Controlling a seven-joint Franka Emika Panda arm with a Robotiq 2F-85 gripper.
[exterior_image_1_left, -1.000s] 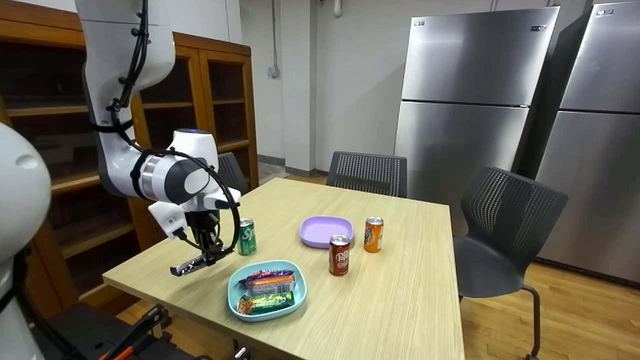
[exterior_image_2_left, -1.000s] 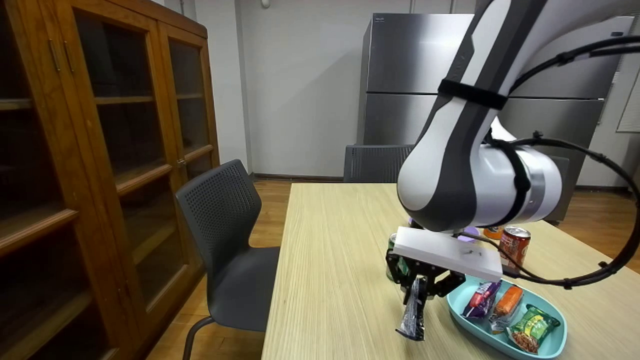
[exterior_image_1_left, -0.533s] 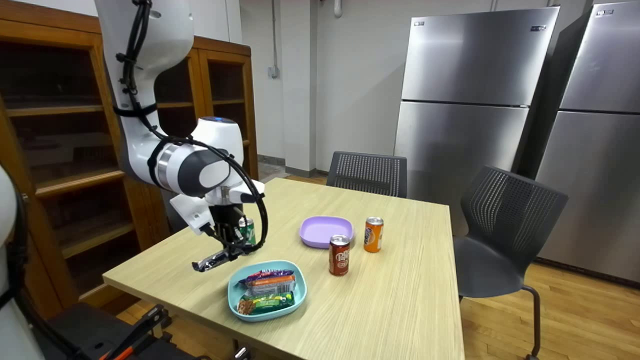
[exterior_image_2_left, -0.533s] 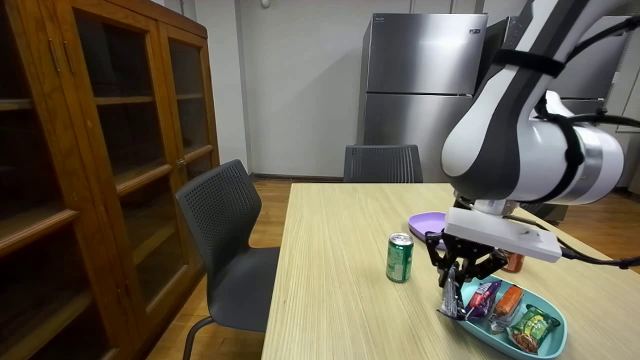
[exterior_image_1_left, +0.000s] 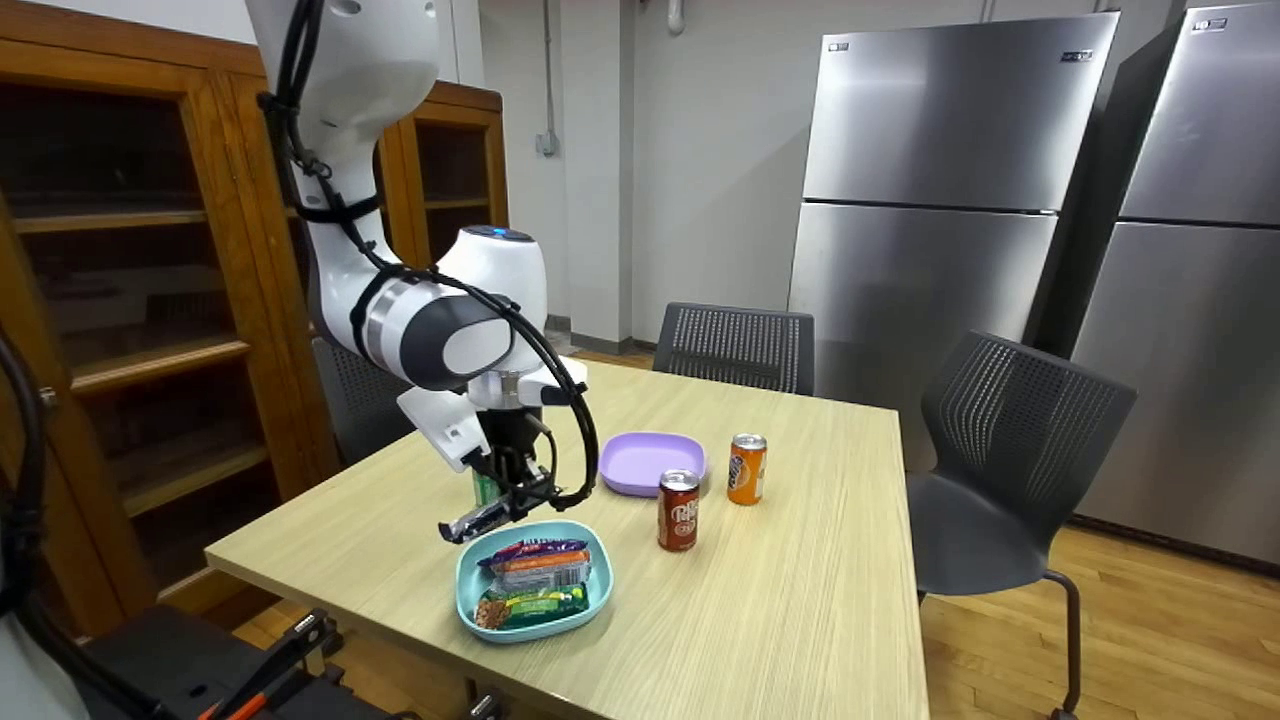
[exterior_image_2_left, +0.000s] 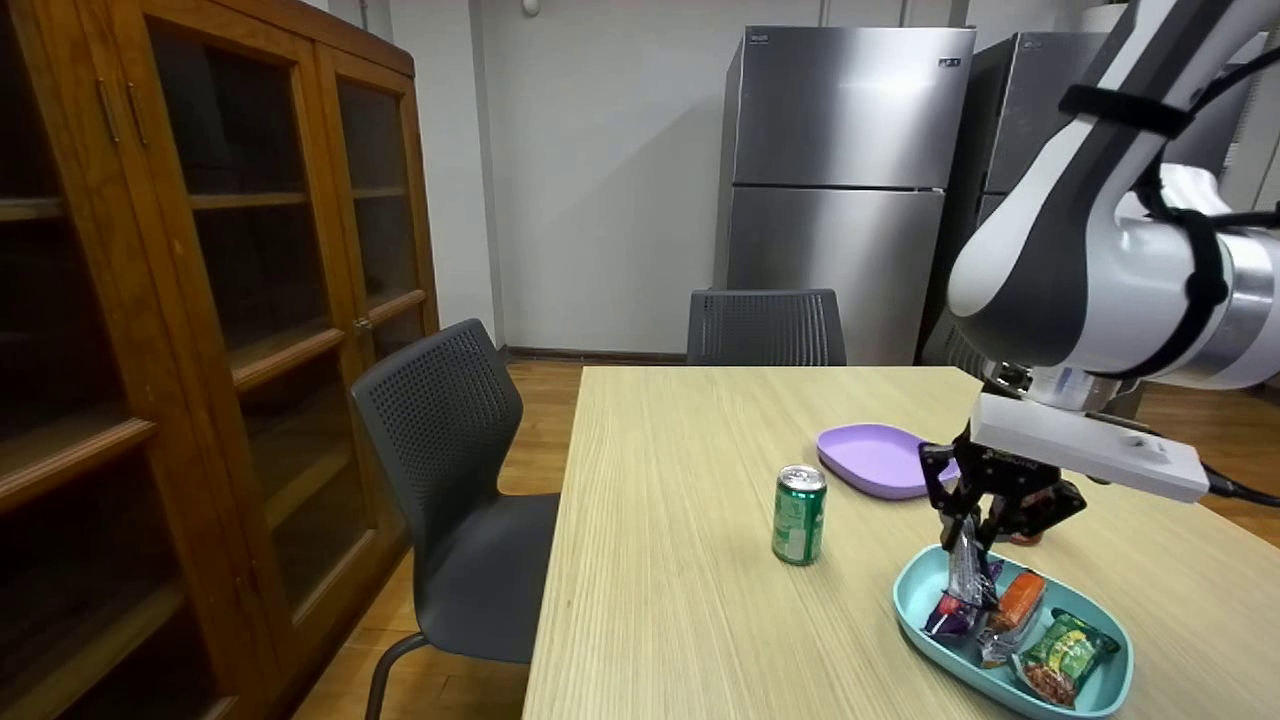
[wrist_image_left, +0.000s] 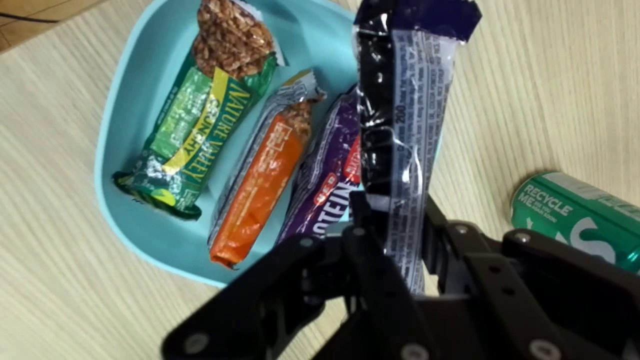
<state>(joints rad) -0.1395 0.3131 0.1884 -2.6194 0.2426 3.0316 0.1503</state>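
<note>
Pinching a dark-wrapped snack bar near one end, gripper clamped on it, above the edge of the turquoise tray. Best: slow travel, firm squeeze against slipping, free end clear of the purple H-E-B protein bar.

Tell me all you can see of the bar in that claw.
The bar, slim and glossy, looks plastic-wrapped: black along one side, a greyish panel of small print beside it, a flat, dark purple end. The claw is closed on it toward its other end, which is partly hidden. It slants down, seemingly above one edge of the tray; no other contact shows.
</note>
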